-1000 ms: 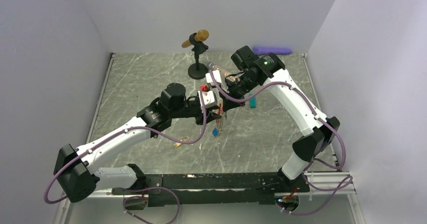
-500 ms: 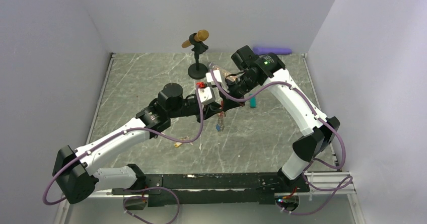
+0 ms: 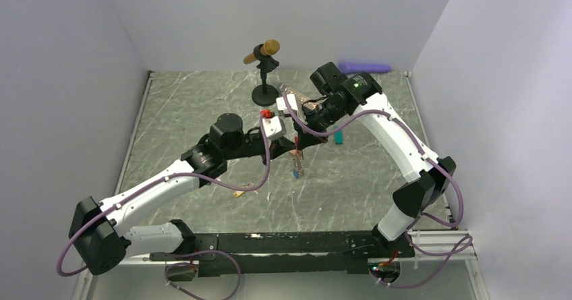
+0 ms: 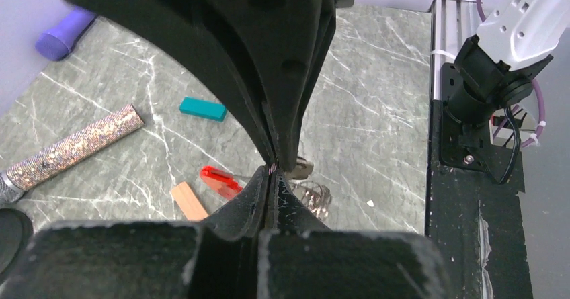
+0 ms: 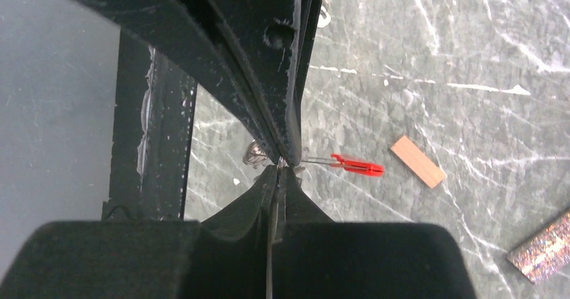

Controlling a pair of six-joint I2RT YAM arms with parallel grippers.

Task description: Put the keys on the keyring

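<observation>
- Clamping right gripper (image 5: 281, 164) tight on the thin wire of the red-clip, silvery-coil keyring (image 5: 356, 166).
- Pressing left gripper (image 4: 272, 171) fully together right beside that coil; can't tell if pinching anything.
- Dangling tiny blue-tagged key (image 3: 295, 172) underneath.
- Lying nearby: tan wooden block (image 4: 189, 201), teal block (image 4: 202, 109), glittery speckled tube (image 4: 74, 148).

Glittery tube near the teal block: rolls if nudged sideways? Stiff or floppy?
The glittery tube lies flat on the table and looks cylindrical, so a sideways push would probably roll it. It runs dead straight, so likely stiff. The speckled surface looks rough, so probably not slippery.
</observation>
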